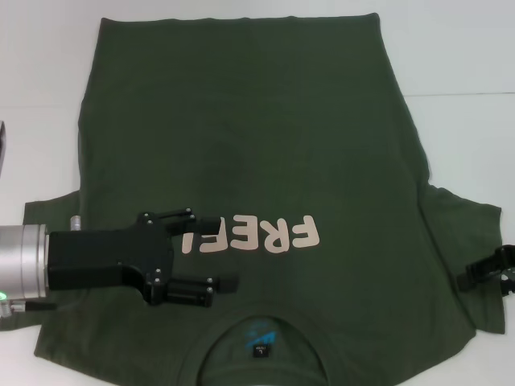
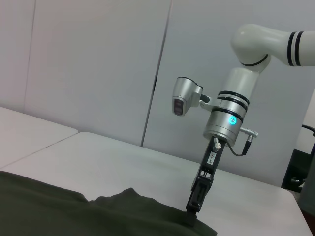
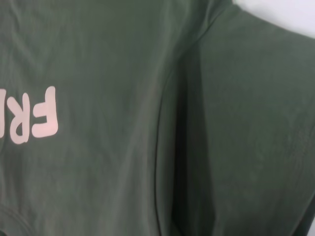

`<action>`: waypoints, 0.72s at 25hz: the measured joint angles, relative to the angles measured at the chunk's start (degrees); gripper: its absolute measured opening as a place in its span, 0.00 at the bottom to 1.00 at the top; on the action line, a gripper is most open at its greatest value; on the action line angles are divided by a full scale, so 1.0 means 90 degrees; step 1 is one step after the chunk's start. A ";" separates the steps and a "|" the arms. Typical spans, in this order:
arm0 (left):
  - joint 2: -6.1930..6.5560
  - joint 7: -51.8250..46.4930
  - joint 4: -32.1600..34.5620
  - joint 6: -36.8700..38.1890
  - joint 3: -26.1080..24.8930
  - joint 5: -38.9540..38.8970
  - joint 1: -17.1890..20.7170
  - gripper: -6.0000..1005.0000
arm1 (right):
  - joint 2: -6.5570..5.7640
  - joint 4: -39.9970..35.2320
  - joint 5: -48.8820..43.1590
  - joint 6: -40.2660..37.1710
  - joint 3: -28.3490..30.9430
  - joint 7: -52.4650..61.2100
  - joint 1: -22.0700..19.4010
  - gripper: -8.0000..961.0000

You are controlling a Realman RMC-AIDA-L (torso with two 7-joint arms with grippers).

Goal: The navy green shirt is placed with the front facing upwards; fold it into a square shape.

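Head view alone shows the left gripper [image 1: 224,252], fingers apart, hovering over the shirt [image 1: 249,145] spread flat on the table [image 1: 459,48]; "FREE" [image 1: 251,234] lies just beyond its fingertips. Left wrist view shows the right gripper [image 2: 192,211] touching the sleeve edge, fingers unclear.
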 joint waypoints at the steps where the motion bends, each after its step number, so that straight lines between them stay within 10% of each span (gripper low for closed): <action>1: 0.0000 0.0000 0.0000 -0.0002 0.0000 0.0000 -0.0001 0.88 | 0.0000 0.0000 0.0000 0.0017 0.0009 0.0016 0.0000 0.75; 18: 0.0010 0.0000 0.0000 -0.0047 -0.0039 -0.0023 0.0008 0.87 | -0.0005 -0.0022 -0.0011 0.0080 0.0039 0.0012 -0.0018 0.24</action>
